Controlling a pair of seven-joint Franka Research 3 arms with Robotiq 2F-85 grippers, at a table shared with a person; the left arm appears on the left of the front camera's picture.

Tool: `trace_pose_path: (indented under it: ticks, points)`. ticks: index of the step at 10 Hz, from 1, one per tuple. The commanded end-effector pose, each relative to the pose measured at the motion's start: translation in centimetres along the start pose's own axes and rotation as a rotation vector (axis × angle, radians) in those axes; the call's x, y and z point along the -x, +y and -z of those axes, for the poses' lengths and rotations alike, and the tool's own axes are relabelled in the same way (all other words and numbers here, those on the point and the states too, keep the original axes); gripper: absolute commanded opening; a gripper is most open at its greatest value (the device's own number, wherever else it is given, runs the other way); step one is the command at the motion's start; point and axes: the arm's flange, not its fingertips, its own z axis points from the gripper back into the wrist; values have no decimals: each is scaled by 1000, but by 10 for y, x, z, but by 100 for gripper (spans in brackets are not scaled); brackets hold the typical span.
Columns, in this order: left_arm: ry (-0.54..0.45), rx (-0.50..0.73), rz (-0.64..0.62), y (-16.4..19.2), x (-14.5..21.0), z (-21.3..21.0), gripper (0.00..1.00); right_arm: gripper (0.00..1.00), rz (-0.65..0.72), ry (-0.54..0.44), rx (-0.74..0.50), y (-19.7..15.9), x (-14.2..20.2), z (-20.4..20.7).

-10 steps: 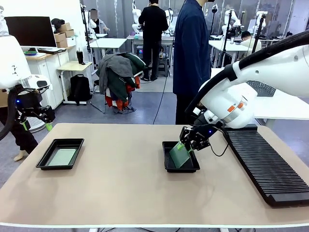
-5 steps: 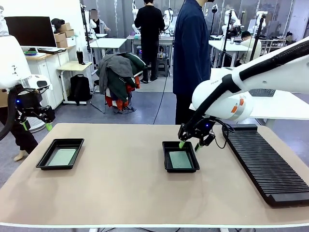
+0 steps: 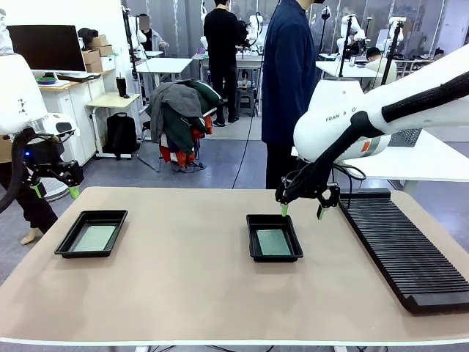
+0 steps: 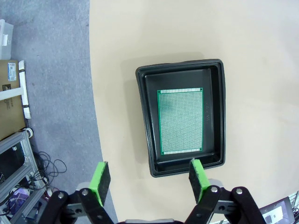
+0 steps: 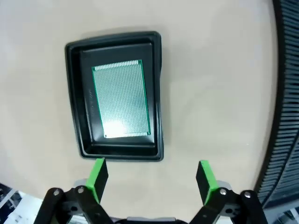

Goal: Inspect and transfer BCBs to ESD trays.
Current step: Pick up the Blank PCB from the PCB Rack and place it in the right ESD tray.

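Right gripper hung with jaws wide and empty, above and just behind the centre tray, where one board lay flat. Left gripper stood wide too, its board in the tray below. A second earlier the right board was still tilted in its grip. A careless return pass might snag the tray's rim.

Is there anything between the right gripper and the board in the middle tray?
Nothing visible. The right gripper hangs open above the tray's far edge, and the board lies flat and uncovered inside it. The slotted rack sits off to the side, apart from the tray.
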Motion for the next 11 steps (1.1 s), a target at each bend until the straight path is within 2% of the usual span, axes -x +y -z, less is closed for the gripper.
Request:
trace_pose_path:
  ticks: [1,11]
  points:
    - [-7,5,-3,1,1,2,90,100,19,6,18,-1,-2,-4]
    - [-7,5,-3,1,1,2,90,100,2,5,3,-1,0,-2]
